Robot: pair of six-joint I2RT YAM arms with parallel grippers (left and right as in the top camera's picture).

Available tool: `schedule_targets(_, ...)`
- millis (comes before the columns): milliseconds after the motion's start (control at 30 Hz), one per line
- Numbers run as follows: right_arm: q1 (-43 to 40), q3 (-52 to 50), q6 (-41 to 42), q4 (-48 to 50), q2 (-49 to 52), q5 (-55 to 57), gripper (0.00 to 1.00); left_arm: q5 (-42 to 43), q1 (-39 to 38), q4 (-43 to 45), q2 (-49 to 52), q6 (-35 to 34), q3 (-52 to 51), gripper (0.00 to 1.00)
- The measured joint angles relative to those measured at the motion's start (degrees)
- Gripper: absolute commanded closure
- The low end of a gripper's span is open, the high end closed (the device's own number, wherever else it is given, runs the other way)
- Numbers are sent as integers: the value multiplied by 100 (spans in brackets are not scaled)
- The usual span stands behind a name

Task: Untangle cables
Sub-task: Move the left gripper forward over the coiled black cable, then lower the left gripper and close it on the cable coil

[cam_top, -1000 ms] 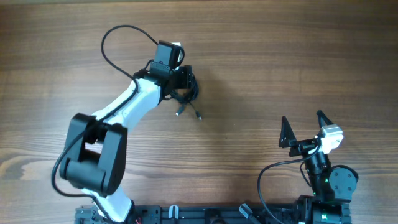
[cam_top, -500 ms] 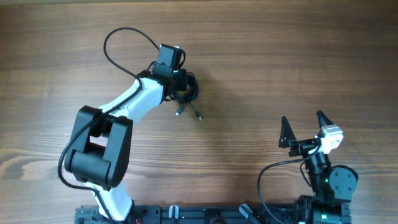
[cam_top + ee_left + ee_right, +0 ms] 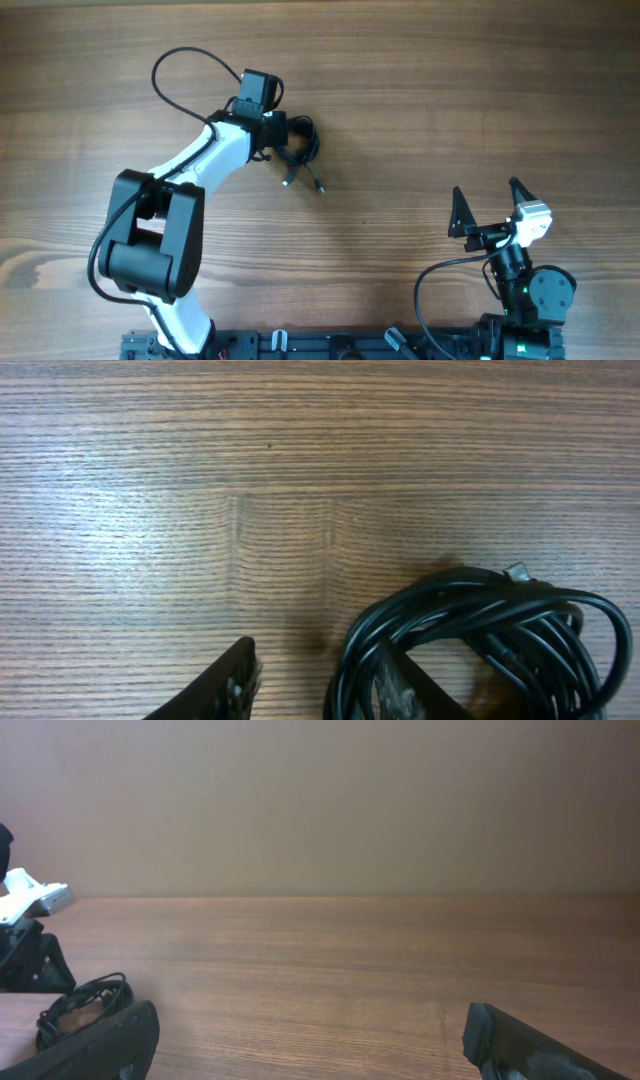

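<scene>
The small coiled bundle of thin black cables is being borne by the brown wood-grain worktop, left of centre and towards the far side, with two plug ends trailing towards the near side. The left claw is being held spread at the bundle's edge, one finger apparently set inside the coil. The right claw is being held wide, well apart from the cables.

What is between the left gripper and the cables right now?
Nothing visible. The left gripper is open right at the cables, with one finger against the bundle's near edge. Only bare table lies around them.
</scene>
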Motion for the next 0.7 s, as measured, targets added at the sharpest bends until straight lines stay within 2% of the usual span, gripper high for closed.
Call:
schedule_targets(267,0,0,0,0,0,2,0,0,-79,2,26,0,0,64)
schedule_targets(400,0,0,0,0,0,2,0,22,-79,0,297,-9,0,86)
schedule_targets(433,0,0,0,0,0,0,0,35,-87,0,310,-17,13,96)
schedule_targets(700,0,0,0,0,0,0,0,-83,-116,7,343,-55,83,96)
